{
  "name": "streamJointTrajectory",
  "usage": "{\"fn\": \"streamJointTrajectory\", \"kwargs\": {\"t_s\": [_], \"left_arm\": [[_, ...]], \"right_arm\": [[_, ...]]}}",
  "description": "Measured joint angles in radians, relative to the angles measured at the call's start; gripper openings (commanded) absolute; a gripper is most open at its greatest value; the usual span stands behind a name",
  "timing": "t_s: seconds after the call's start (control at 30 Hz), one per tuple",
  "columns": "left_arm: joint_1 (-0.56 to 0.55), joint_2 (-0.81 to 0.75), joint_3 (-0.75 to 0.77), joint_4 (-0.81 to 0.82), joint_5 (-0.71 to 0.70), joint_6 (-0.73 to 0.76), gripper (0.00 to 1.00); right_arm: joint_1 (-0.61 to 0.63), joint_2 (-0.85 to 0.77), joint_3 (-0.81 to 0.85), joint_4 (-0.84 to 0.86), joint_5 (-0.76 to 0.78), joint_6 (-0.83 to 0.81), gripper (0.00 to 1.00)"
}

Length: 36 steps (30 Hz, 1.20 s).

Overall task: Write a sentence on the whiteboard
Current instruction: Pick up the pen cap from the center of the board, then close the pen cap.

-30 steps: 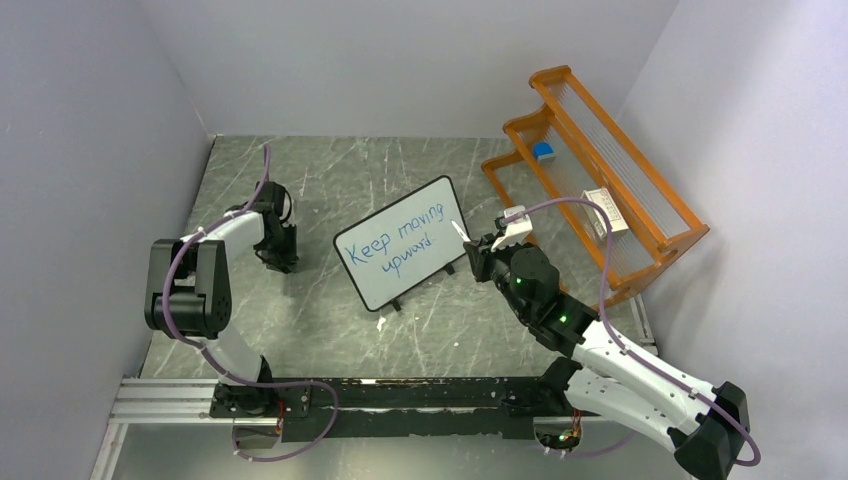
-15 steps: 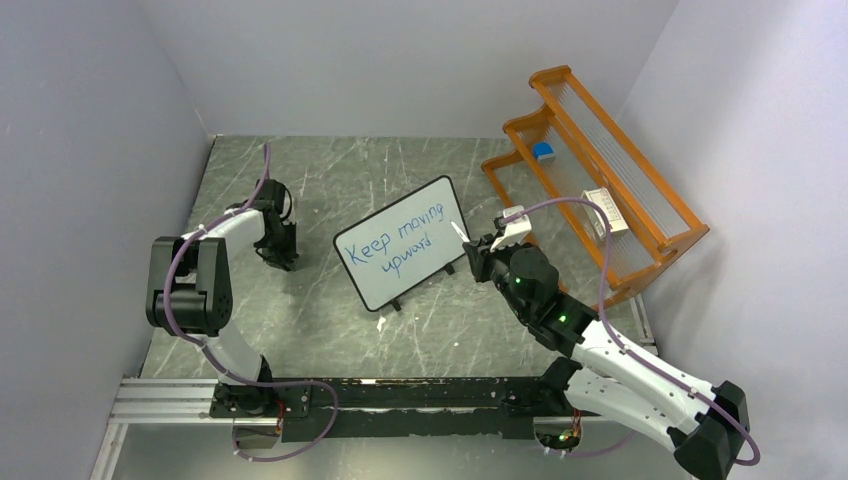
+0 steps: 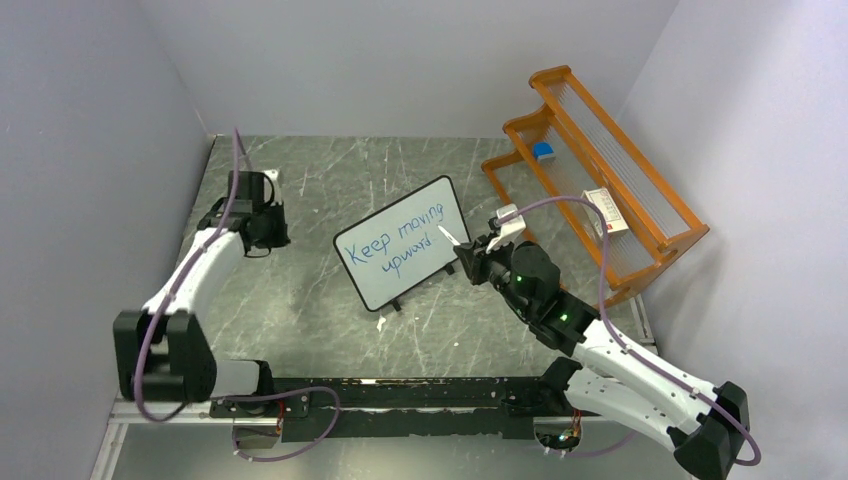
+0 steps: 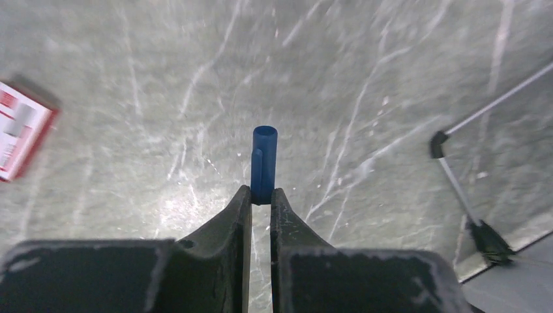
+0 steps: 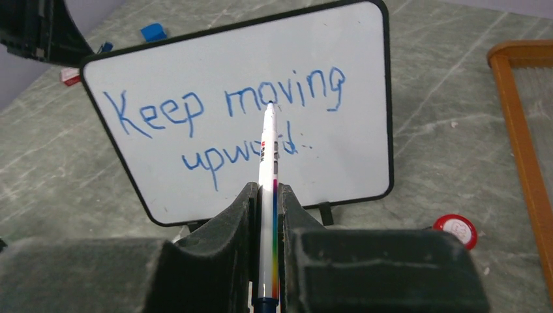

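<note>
The whiteboard (image 3: 385,285) stands tilted at the table's middle. It bears the sentence (image 3: 400,240) in blue, "Keep moving upward". My right gripper (image 3: 470,258) is at the board's right edge, shut on a white marker (image 5: 267,169) with a rainbow stripe. The marker's tip hangs just before the sentence (image 5: 228,107) on the whiteboard (image 5: 352,156); I cannot tell whether it touches. My right gripper (image 5: 266,192) clamps the barrel. My left gripper (image 3: 262,240) is left of the board, and my left gripper (image 4: 261,195) is shut on a blue marker cap (image 4: 264,163) above the table.
An orange rack (image 3: 600,170) at the back right holds a blue block (image 3: 543,151) and a white box (image 3: 607,210). A red round lid (image 5: 456,228) lies right of the board. A red-and-white box (image 4: 19,140) lies at the left. The board's black feet are under its lower edge.
The left gripper closed on the blue cap and lifted it off the table, the arm moving up. The right gripper edged slightly towards the board.
</note>
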Motion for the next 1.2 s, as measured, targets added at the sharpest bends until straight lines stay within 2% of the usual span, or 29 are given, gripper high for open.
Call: {"fn": "streamJointTrajectory", "kwargs": {"t_s": [0.17, 0.3, 0.43, 0.63, 0.97, 1.2], "left_arm": [[-0.012, -0.209, 0.009, 0.029, 0.013, 0.027, 0.05], [-0.053, -0.301, 0.061, 0.03, 0.058, 0.08, 0.05], [-0.145, -0.374, 0.129, 0.029, 0.101, 0.183, 0.05], [-0.355, -0.491, 0.158, 0.021, 0.104, 0.375, 0.05], [-0.641, -0.524, 0.154, -0.06, 0.055, 0.628, 0.05], [-0.737, -0.528, 0.154, -0.097, 0.025, 0.749, 0.05]], "right_arm": [[0.0, 0.0, 0.058, -0.032, -0.061, 0.001, 0.0], [0.0, -0.005, 0.126, -0.072, -0.101, 0.0, 0.0], [0.0, -0.013, 0.197, -0.126, -0.137, -0.002, 0.0], [0.0, -0.016, 0.299, -0.211, -0.204, -0.021, 0.0], [0.0, 0.047, 0.373, -0.269, -0.386, -0.043, 0.0], [0.0, 0.097, 0.406, -0.28, -0.502, -0.045, 0.0]]}}
